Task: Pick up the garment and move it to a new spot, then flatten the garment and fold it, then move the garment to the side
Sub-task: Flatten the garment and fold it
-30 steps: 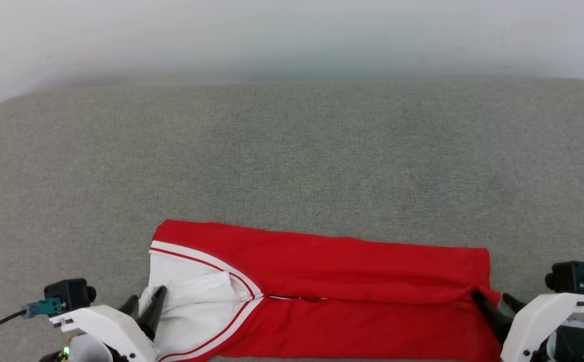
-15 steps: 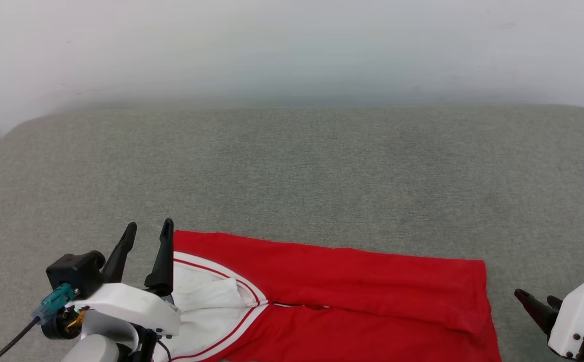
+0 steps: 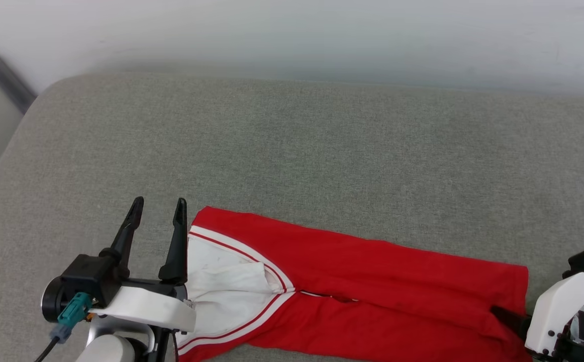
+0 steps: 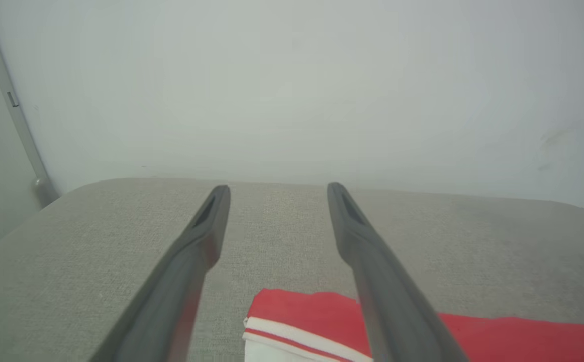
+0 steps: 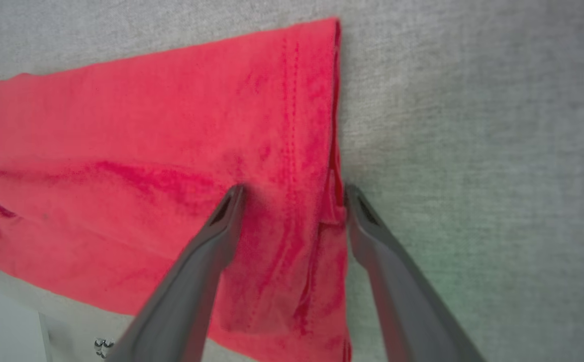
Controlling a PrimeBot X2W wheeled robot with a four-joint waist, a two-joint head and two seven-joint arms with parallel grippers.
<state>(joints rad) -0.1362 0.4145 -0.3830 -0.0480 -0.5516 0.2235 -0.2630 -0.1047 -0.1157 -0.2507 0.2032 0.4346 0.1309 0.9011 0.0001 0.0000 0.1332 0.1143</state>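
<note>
Right gripper (image 3: 509,318) half-hidden over garment (image 3: 372,281)

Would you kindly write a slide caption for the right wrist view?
Open right gripper straddling the hemmed edge of the folded red garment on the grey cushion.

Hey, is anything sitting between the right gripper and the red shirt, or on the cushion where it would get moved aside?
Nothing visible is in the way. The right gripper is open, its fingers straddling the hemmed end of the garment with nothing between them and the cloth. No other object shows on the grey cushion around it.
</note>
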